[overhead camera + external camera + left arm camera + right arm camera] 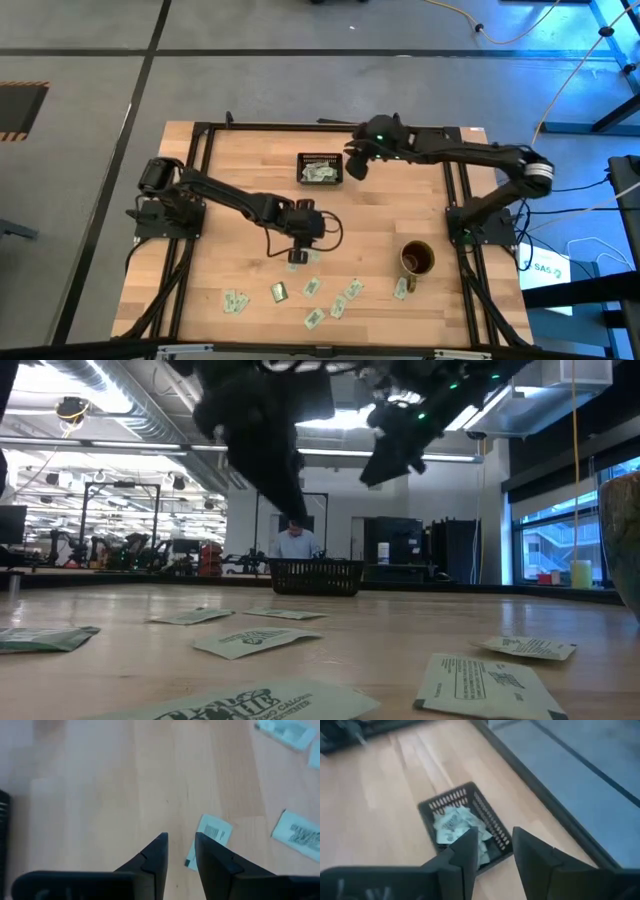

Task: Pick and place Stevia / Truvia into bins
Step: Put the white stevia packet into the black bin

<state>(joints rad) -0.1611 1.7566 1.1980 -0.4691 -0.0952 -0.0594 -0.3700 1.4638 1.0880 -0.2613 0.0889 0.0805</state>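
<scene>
Several pale green and white Stevia packets (312,286) lie flat along the table's near part. More packets (454,826) lie inside the black slatted bin (320,168) at the far middle. My left gripper (180,840) hangs open above the table's middle, pointing down, with one packet (212,834) on the wood just beyond its fingertips and nothing between them. My right gripper (495,840) is open and empty, raised above the bin's right side (492,827).
A round brownish-gold mug (418,258) stands at the near right, next to a packet (401,288). Black rails (205,150) frame the table's edges. Bare wood (250,170) lies left of the bin. In the low view a person (295,542) shows far behind the bin.
</scene>
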